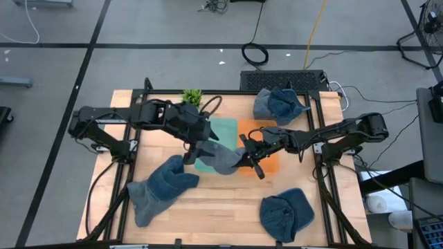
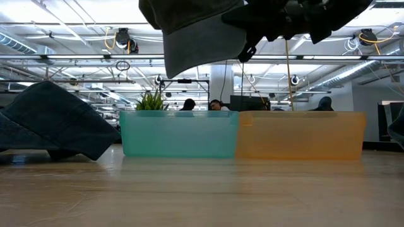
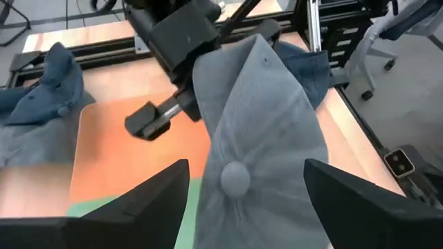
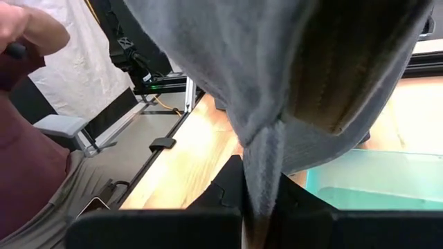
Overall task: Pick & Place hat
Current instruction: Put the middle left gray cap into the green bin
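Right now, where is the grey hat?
In the high view the grey hat is mid-table over the teal bin and orange bin, held off the table by the right pincer, the left pincer beside it.

Overhead straight down, low level across table, wrists close, sharing grey hat (image 1: 223, 160)

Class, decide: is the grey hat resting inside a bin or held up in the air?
In the air. In the low view the grey hat hangs above the teal bin and orange bin, gripped by the right gripper.

hat (image 1: 223, 160) above bins | left bin (image 1: 223, 131) beside right bin (image 1: 268, 160), touching
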